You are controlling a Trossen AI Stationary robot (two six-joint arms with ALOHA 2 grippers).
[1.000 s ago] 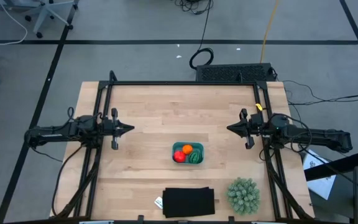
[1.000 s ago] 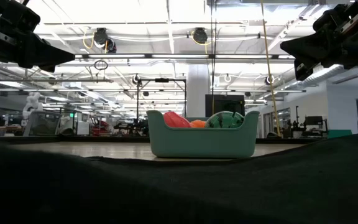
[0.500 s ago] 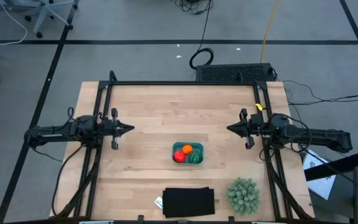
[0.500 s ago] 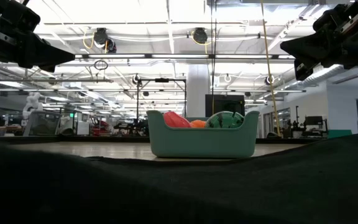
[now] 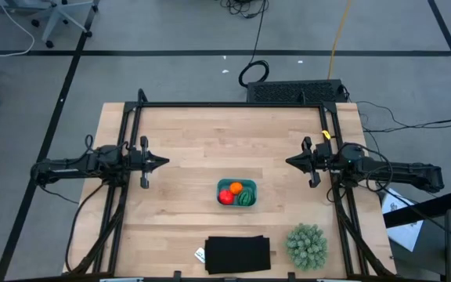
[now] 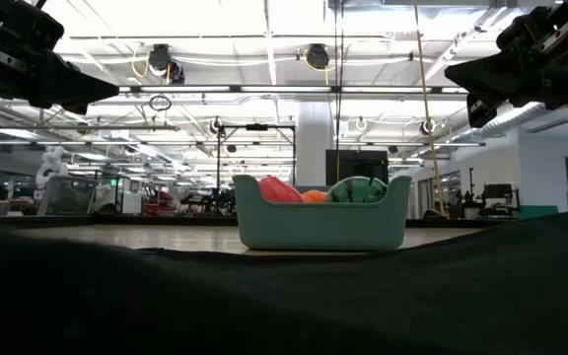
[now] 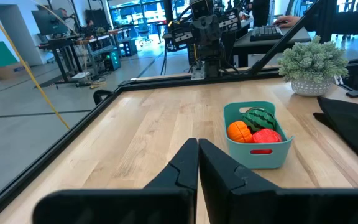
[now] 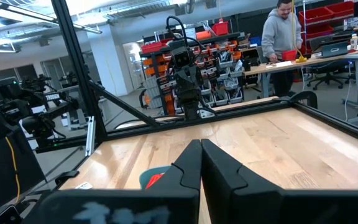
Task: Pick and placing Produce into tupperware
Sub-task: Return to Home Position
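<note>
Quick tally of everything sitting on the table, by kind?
Teal container: 1
Toy produce: 3 (red piece, orange piece, dark green piece, all inside it)
Black flat mat: 1
Pale-green spiky plant ball: 1
Small white item beside the mat: 1
Total: 7

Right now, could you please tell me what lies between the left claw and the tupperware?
Nothing does: the high view shows only bare table wood between the shut left claw and the tupperware.
</note>
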